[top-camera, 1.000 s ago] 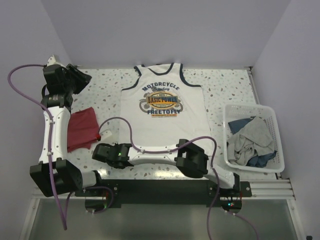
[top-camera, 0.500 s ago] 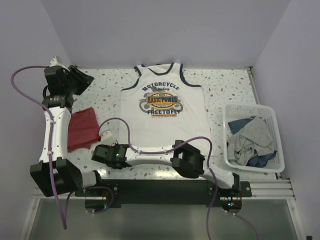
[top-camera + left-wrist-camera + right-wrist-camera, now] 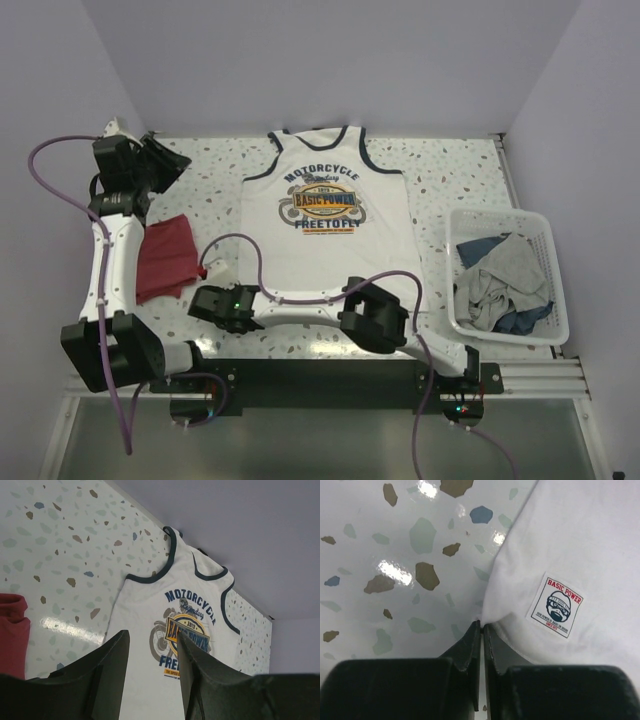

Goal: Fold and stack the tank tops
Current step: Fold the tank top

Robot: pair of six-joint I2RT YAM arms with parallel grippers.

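The white tank top (image 3: 325, 235) with navy trim and a "MOTORCYCLE" print lies flat, face up, mid-table. My right gripper (image 3: 214, 275) is down at its near-left hem corner. In the right wrist view the gripper (image 3: 481, 625) is shut, pinching the hem edge of the white cloth (image 3: 580, 545) beside a small "BASIC POWER" label (image 3: 556, 605). The dark red tank top (image 3: 165, 258) lies folded at the left. My left gripper (image 3: 165, 158) hangs high over the far left, open and empty (image 3: 152, 635), facing the white top (image 3: 150, 600) and a red edge (image 3: 12, 635).
A white lattice basket (image 3: 552, 260) stands at the right edge, holding crumpled grey and blue cloth (image 3: 500, 280). The right arm (image 3: 375, 315) lies across the table's front edge. Walls close in at the back and both sides.
The right gripper's jaws have shut on the white top's hem corner after edging slightly right. The left arm has barely moved.
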